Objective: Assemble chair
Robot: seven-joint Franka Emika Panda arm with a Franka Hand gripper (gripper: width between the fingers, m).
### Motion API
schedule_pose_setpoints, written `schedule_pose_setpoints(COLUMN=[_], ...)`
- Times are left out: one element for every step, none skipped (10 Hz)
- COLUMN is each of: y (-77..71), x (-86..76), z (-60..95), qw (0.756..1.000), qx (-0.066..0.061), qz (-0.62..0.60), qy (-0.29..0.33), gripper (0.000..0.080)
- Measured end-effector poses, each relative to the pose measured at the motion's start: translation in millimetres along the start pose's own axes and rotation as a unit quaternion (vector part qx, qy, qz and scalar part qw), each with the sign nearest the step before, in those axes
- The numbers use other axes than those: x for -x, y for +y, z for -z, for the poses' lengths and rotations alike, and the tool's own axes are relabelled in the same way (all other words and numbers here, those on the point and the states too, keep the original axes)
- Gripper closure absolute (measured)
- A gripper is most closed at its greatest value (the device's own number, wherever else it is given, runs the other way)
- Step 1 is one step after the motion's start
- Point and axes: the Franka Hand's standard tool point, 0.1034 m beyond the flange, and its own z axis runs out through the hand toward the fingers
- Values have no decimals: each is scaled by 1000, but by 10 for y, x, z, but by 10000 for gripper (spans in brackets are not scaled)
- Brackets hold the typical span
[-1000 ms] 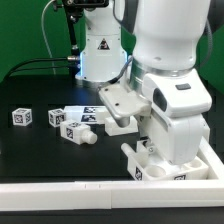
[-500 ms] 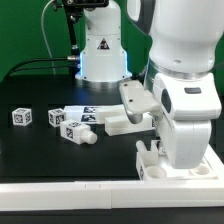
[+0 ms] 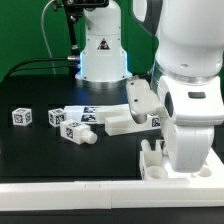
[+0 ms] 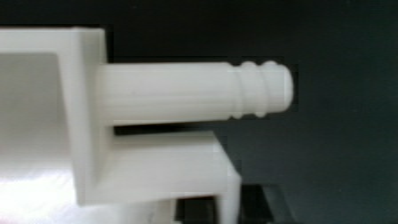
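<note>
arm (image 3: 186, 90): big white thing, fills the exterior view's right side
pincer: fingers together, pinching the pegged chair piece
pegged chair piece (image 4: 178, 95): fills the wrist view, a round peg with a ribbed tip sticking out of a flat white wall
chair block (image 3: 120, 121): mid table, tagged, just beside the arm
small chair part (image 3: 76, 130): apart from the block, on the exterior view's left of it
lone cube (image 3: 22, 117): further to the exterior view's left
</note>
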Motion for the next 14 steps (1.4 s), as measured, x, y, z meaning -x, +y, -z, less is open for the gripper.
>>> schedule_pose_setpoints(y=[-1,-2,-1,-1,-39,-111,-169,-213,-251,-299,-299,-256,-255,-256], x=[0,7,14,21,43,80,93,86,34,-37,-63,-13,-16,-25], z=[3,-6,-8,13,115,221,313,378,389,352,332,340,337,334], qw=[1000,1000,1000,1000,999,999,993,982,968,945,938,934,921,905], qx=[0,-1,-1,1,6,0,-8,-12,-9,-13,-14,-13,-12,-12], qz=[0,0,-1,-10,-35,-51,-122,-190,-249,-328,-347,-356,-389,-426], qy=[0,-1,0,-1,-3,-6,-10,-13,-13,-16,-17,-16,-16,-17], gripper=[760,639,639,501,365,365,199,160,160,153,153,151,151,151])
